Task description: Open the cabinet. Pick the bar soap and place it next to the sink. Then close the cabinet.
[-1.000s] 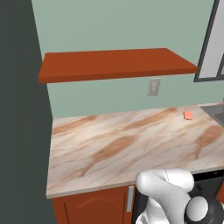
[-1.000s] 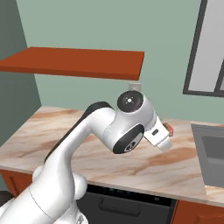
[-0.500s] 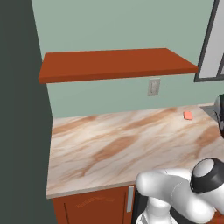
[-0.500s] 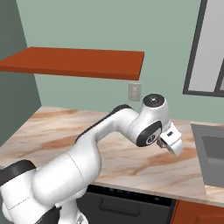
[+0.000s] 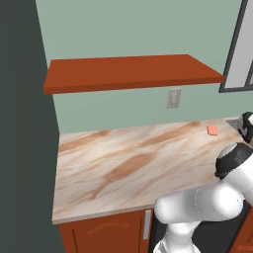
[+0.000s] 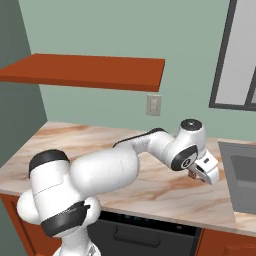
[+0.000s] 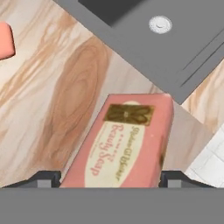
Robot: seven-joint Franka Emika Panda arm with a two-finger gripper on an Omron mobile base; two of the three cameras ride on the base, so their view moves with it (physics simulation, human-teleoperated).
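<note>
A pink bar soap [image 7: 124, 144] labelled "Beauty Soap" lies lengthwise between my fingertips [image 7: 43, 177]. My gripper [image 7: 109, 177] is shut on it, just above the marble counter [image 7: 74, 92]. The grey sink [image 7: 183, 43] with its round drain lies right ahead of the soap's far end. From the right base view my gripper [image 6: 206, 171] hangs low over the counter beside the sink's rim [image 6: 226, 150]. The red-brown shelf [image 5: 131, 71] hangs on the wall above the counter; it has no door.
A small coral-pink block [image 5: 212, 130] lies on the counter near the wall, apart from the held soap and also seen as the coral block [image 7: 3, 40]. A white outlet plate [image 5: 173, 98] sits on the wall. My arm [image 6: 150, 147] stretches across the counter.
The arm has shifted a little to the right towards the sink, and the hand now sits lower beside the sink's rim. The coral block has stayed put.
</note>
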